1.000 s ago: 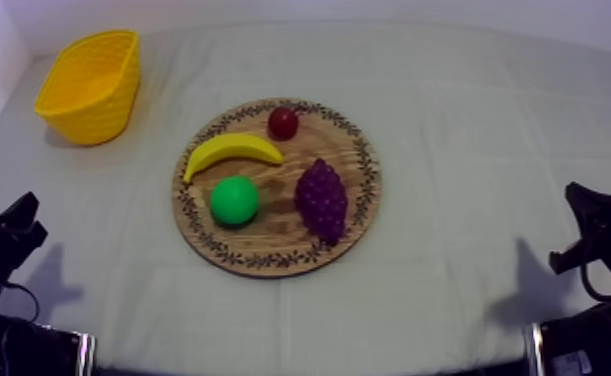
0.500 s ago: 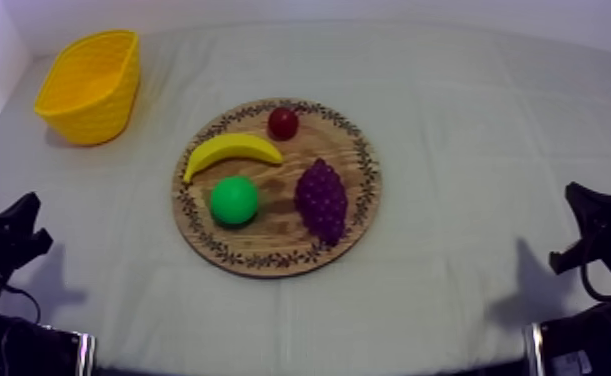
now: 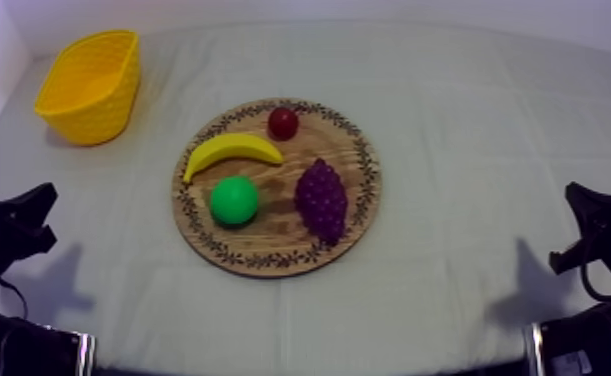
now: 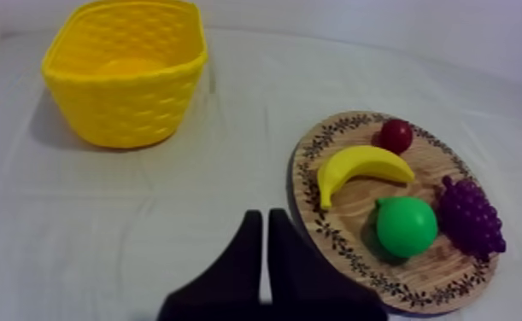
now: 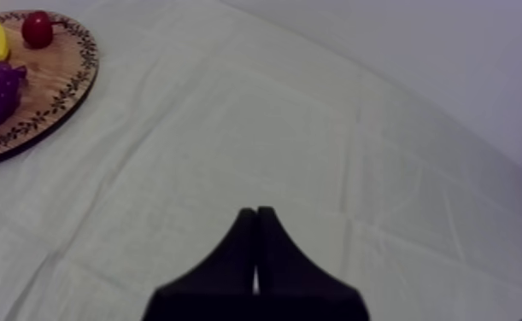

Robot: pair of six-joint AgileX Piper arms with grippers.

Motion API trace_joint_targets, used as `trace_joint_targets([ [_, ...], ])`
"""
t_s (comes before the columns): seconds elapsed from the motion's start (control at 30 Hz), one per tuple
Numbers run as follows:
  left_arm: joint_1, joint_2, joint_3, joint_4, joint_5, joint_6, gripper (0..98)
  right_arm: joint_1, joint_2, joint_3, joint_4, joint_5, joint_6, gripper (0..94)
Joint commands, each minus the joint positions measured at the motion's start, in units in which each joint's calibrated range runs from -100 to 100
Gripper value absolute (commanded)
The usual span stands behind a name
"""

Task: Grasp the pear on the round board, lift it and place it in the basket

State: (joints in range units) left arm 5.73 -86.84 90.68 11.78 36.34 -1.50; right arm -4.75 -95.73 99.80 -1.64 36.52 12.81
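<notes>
Left wrist view: left gripper (image 4: 262, 218) fingers pressed together, holding nothing, raised over near left of table (image 3: 469, 150), short of board rim. Right gripper (image 5: 254, 213) likewise closed, empty, near right, well apart from board. Pear (image 3: 234, 200) on wooden board (image 3: 269, 238), near-left part, just near of banana (image 3: 231, 152), grapes (image 3: 321, 198) beside it at right. Yellow basket (image 3: 89, 85) far left, nothing seen inside. Judged step: reach for pear not yet begun. Next move: left fingers must part, travel right and farther in, descend over pear clear of banana.
</notes>
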Motion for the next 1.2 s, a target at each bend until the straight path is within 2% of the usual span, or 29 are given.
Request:
trace_joint_targets([
  [0.0, 0.4, 6.6, -5.2, 0.54, 3.2, 0.0, 0.0, 0.0, 0.0, 0.0, 0.0, 0.0, 0.0, 0.2],
  [0.5, 1.9, 35.6, -33.5, 0.88, 28.6, 0.5, 0.0, 0.0, 0.0, 0.0, 0.0, 0.0, 0.0, 0.2],
  [0.7, 2.8, 46.2, -41.4, 0.25, 36.3, 3.8, 0.0, 0.0, 0.0, 0.0, 0.0, 0.0, 0.0, 0.2],
  [0.87, 3.7, 54.5, -48.2, -1.31, 43.4, 8.0, 0.0, 0.0, 0.0, 0.0, 0.0, 0.0, 0.0, 0.2],
  [1.17, 6.9, 65.0, -54.6, -2.31, 47.7, 10.5, 0.0, 0.0, 0.0, 0.0, 0.0, 0.0, 0.0, 0.2],
])
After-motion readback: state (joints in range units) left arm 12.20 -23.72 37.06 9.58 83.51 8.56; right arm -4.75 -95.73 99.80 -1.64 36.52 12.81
